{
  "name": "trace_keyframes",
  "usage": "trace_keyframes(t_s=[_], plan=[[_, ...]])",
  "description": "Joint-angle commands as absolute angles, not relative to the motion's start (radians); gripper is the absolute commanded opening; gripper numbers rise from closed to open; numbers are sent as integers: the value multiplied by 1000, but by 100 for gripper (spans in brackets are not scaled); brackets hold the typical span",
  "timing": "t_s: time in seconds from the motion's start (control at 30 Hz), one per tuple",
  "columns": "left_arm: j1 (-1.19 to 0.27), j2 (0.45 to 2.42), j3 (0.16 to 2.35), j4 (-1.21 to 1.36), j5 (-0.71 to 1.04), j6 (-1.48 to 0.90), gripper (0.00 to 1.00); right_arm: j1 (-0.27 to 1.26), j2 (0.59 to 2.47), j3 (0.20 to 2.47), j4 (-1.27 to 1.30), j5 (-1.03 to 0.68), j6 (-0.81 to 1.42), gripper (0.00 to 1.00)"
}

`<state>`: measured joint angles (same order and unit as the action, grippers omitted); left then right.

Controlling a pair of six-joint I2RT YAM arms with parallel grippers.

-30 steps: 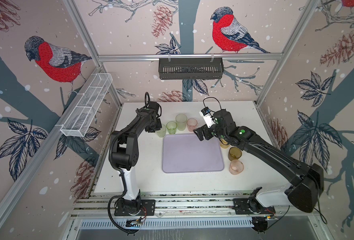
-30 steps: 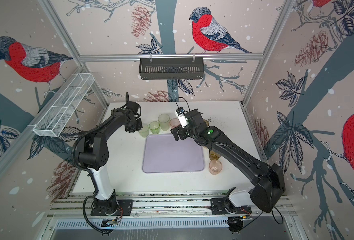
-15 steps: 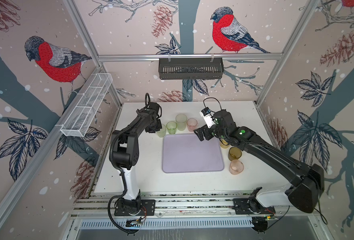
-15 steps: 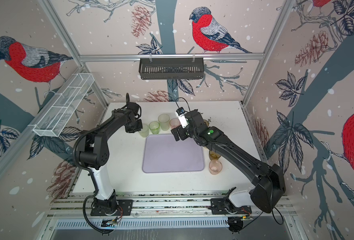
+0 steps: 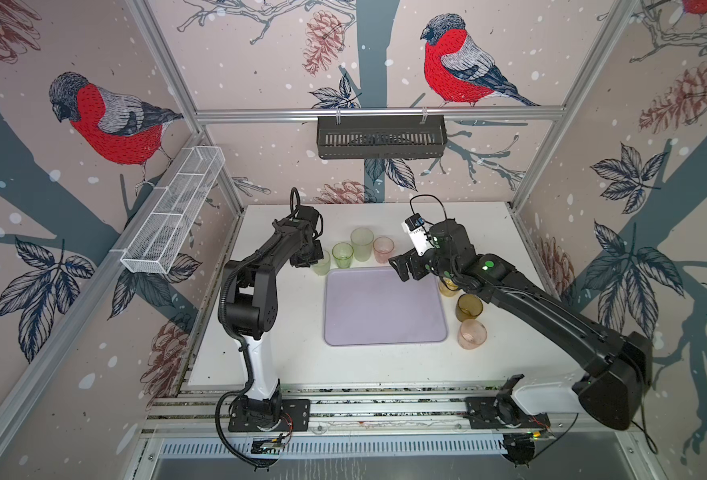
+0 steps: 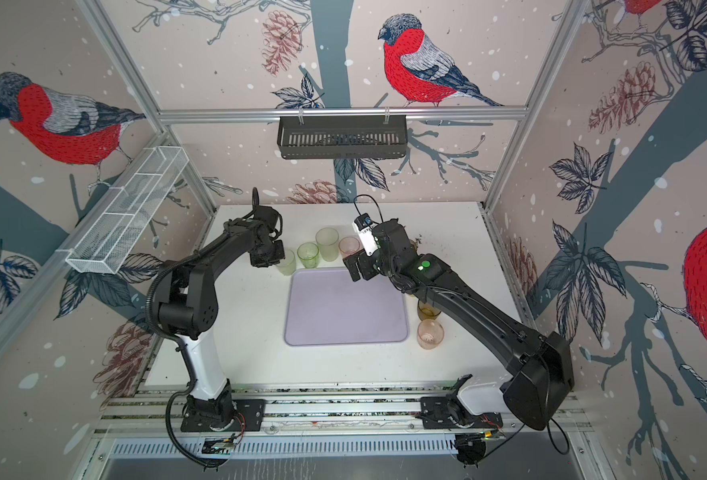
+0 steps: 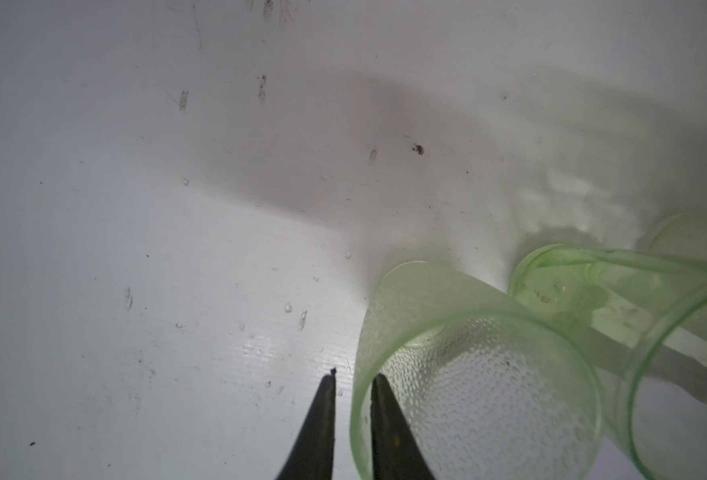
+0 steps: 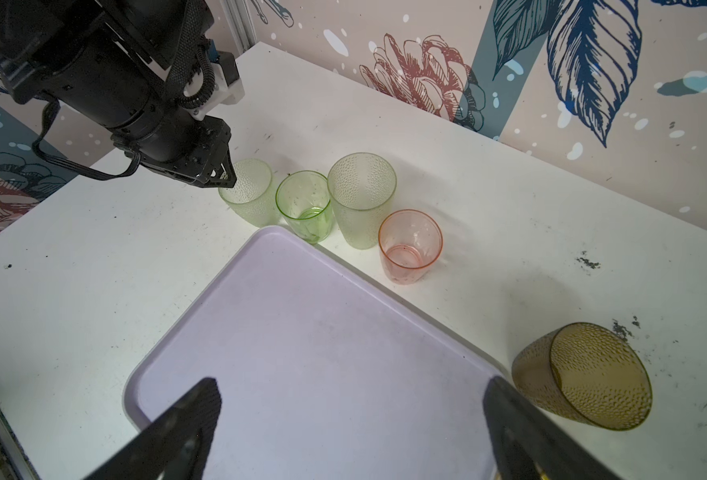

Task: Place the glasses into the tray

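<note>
Left claw straddles the left wall of the upright pale green glass, jaws a slit apart, pinched or not I can't tell, tray just near-right of it, right claw gaping empty above the tray.

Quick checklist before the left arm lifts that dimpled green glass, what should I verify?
1. Left gripper straddles the wall of the pale green dimpled glass: ok.
2. Jaws fully clamped on that wall: cannot tell, a sliver of gap shows at the outer finger.
3. Clearance from the clear green glass: cannot tell, they stand very close.
4. Lavender tray bare for placing: ok.
5. Right gripper out of the way: not ok, it hovers open over the tray.
</note>
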<state>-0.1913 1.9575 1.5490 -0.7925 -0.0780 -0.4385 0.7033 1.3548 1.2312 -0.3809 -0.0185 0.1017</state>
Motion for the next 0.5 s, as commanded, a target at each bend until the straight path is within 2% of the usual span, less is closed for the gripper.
trace_keyframes(t_s=[0.0,0.33,0.47], plan=[[-190,1948,1536,-786,-74,-439,14,702,1358,1244,-357,-15,105,100],[-190,1942,1531,-783,-75,-437,8,702,1344,1239,-360,0,106,100],[-190,1941,1533,-784,-75,-436,2,703,1347,1245,-362,0,103,100]])
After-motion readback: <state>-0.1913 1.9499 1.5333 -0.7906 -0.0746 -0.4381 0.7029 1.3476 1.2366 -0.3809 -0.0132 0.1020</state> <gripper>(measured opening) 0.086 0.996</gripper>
